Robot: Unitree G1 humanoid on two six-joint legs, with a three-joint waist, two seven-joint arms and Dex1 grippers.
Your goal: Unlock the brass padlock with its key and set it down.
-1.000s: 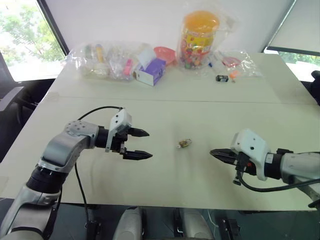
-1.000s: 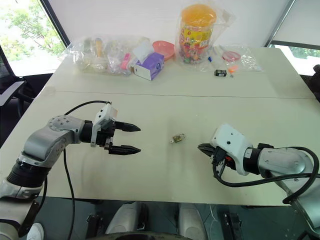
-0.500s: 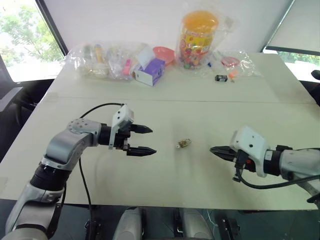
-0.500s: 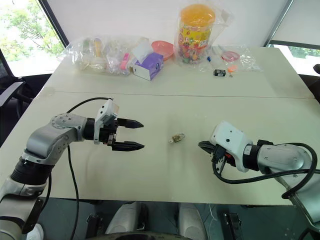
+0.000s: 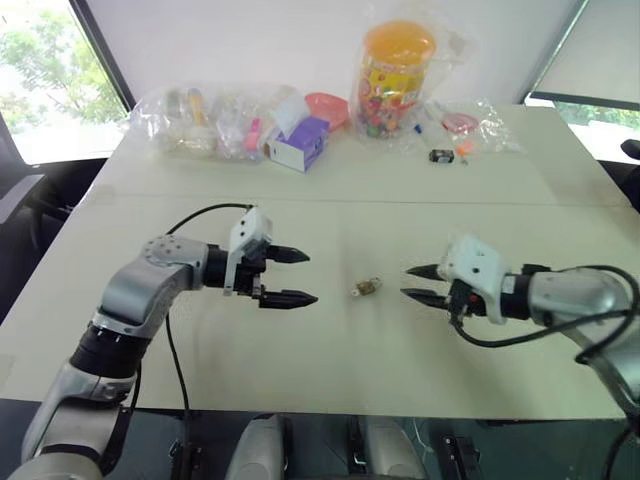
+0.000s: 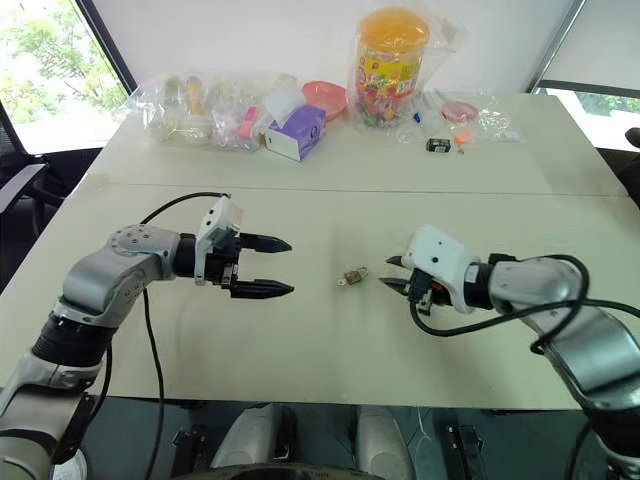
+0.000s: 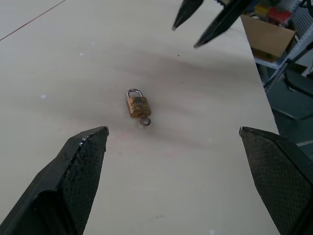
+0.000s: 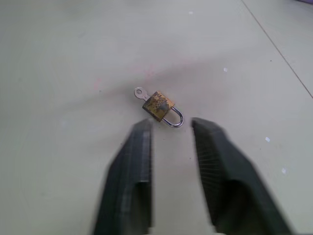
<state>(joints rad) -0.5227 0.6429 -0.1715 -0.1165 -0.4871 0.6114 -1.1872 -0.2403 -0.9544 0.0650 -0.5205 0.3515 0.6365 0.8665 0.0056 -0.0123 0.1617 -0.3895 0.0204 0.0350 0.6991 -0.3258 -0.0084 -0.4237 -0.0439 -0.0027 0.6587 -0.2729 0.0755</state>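
Your right gripper (image 5: 413,282) has pushed in toward the middle of the table since a second ago, and its two black fingers, which were pinched together then, now stand parted with a clear gap between the tips. Your left gripper (image 5: 300,277) has barely shifted; its fingers are spread wide, one above the other in the head views, and it grips nothing.

You'll find the brass padlock (image 5: 367,288) lying flat on the cream table (image 5: 330,370), between the two grippers and touched by neither. It sits nearer your right gripper, just beyond its fingertips, and well apart from the left one. In the left wrist view you can see the lock's golden body (image 7: 138,106) with its silvery shackle (image 7: 134,92) at one end and the small key (image 7: 145,121) sticking out of the other end. The shackle looks seated in the body, though you can't tell for sure whether it is locked. In the right wrist view the padlock (image 8: 159,104) lies just ahead of the gap between the two fingers (image 8: 132,171), its shackle end the nearer one.

At the far edge of the table you have clear plastic bags of small items (image 5: 215,120), a purple and white box (image 5: 301,143), a pink bowl (image 5: 328,105) and a tall jar with an orange lid (image 5: 397,75)
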